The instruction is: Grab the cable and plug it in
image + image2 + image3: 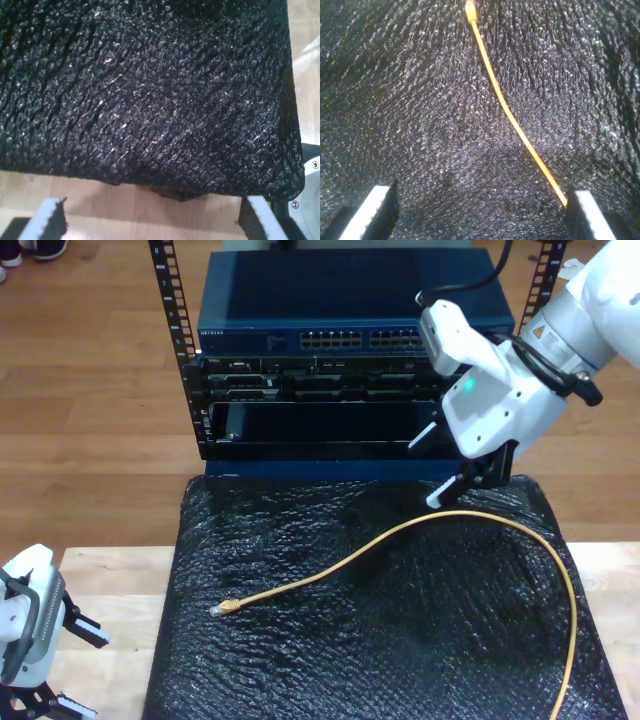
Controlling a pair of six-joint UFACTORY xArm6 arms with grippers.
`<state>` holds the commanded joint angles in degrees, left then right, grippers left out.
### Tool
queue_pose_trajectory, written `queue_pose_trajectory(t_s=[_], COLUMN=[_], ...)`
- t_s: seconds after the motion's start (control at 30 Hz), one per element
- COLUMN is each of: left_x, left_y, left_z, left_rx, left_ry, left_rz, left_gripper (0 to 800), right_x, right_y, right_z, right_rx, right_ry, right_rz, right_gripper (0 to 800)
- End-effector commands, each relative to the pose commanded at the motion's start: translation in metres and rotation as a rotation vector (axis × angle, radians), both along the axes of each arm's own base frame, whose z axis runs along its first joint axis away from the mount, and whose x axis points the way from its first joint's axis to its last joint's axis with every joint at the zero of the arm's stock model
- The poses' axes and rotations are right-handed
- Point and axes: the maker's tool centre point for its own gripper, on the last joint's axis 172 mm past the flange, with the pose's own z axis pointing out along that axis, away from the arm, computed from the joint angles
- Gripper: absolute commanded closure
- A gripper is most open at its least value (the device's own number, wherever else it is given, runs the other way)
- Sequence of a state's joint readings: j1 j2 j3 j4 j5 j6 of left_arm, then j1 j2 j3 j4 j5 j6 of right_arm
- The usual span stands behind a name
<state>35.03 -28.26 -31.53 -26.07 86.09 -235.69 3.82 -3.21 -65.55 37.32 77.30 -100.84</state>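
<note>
The long thin yellow-orange network cable lies loose in a wide curve on a crinkled, glossy black plastic mat spread over the pale wooden tabletop; its small clear plug rests toward the exterior view's left. My second claw hovers over the cable with jaws apart, empty. My first claw stands spread at the mat's edge. Behind the mat stands a blue network switch in a black metal rack.

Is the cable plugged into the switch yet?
No: the cable's plug lies loose on the black mat, well short of the switch.
</note>
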Motion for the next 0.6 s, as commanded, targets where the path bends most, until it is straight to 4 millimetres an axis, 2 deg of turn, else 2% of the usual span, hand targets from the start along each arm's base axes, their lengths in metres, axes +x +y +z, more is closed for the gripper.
queue_pose_trajectory(t_s=[0.2, 0.6], left_x=[0.0, -0.001], left_y=[-0.001, -0.001], left_z=[0.0, 0.0], left_rx=[-0.002, -0.004], left_ry=[0.0, 0.002], left_rz=[0.0, 0.0], left_gripper=[1, 1], right_x=[0.005, 0.003], right_y=[0.0, 0.023], right_z=[0.0, 0.003], right_rx=[-0.002, 0.003], right_ry=[-0.015, -0.034], right_rz=[-0.01, 0.021], right_gripper=[23, 26])
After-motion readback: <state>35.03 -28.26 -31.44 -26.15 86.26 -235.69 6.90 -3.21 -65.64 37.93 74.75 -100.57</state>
